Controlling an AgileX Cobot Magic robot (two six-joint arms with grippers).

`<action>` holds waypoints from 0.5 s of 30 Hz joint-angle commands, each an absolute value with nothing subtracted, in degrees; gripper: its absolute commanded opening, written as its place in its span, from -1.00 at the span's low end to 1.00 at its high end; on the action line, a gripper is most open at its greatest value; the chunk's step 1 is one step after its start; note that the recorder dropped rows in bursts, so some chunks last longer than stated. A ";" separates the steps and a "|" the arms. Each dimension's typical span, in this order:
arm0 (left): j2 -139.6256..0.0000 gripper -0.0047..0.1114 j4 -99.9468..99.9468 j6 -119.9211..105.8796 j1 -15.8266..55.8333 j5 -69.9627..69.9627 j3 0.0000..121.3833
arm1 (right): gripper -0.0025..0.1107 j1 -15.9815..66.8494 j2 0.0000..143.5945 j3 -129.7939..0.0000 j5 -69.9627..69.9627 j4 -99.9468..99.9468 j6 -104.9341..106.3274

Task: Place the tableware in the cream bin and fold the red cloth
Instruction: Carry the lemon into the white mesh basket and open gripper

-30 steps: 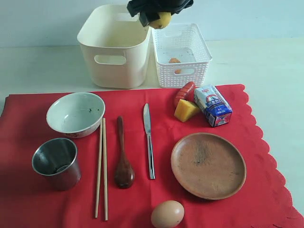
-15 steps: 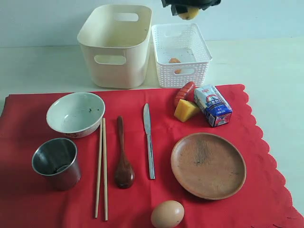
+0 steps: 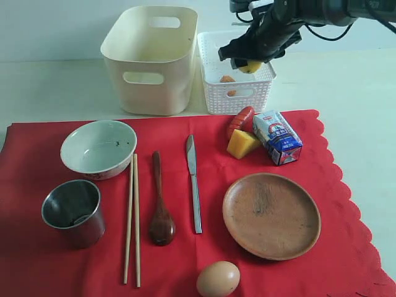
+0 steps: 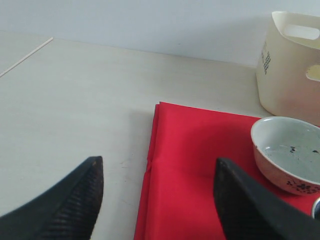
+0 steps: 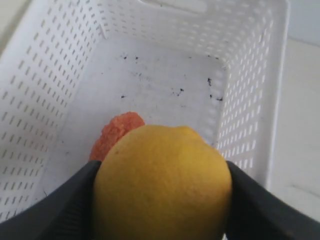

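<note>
Though its print blurs, the carton (image 3: 278, 137) sits on red cloth (image 3: 346, 247).

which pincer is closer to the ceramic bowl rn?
Left. The left pincer hangs open off the red cloth edge, with the bowl close in its view. The right pincer holds a lemon over the white basket, well away from the bowl.

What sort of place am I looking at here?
Probably a staged robot test bench, not a kitchen: bright red cloth on a pale table, large cream plastic bin beside a white lattice basket, black right gripper holding a yellow lemon.
</note>
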State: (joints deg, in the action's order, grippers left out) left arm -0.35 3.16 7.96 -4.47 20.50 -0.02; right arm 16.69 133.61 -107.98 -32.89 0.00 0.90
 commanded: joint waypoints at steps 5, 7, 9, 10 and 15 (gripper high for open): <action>0.00 0.14 3.43 7.67 -4.56 20.17 0.00 | -0.96 16.53 135.06 -108.39 -31.42 0.00 0.83; 0.00 0.14 3.43 7.67 -4.56 20.17 0.00 | -0.96 16.53 135.06 -108.39 -31.42 0.00 0.83; 0.00 0.14 3.43 7.67 -4.56 20.17 0.00 | -0.95 16.53 135.04 -108.39 -31.42 0.00 0.94; 0.00 0.14 3.43 7.67 -4.56 20.17 0.00 | -0.91 16.53 135.04 -108.39 -31.42 0.00 0.94; 0.00 0.14 3.43 7.67 -4.56 20.17 0.00 | -0.57 16.53 135.04 -108.39 -31.42 0.00 0.94</action>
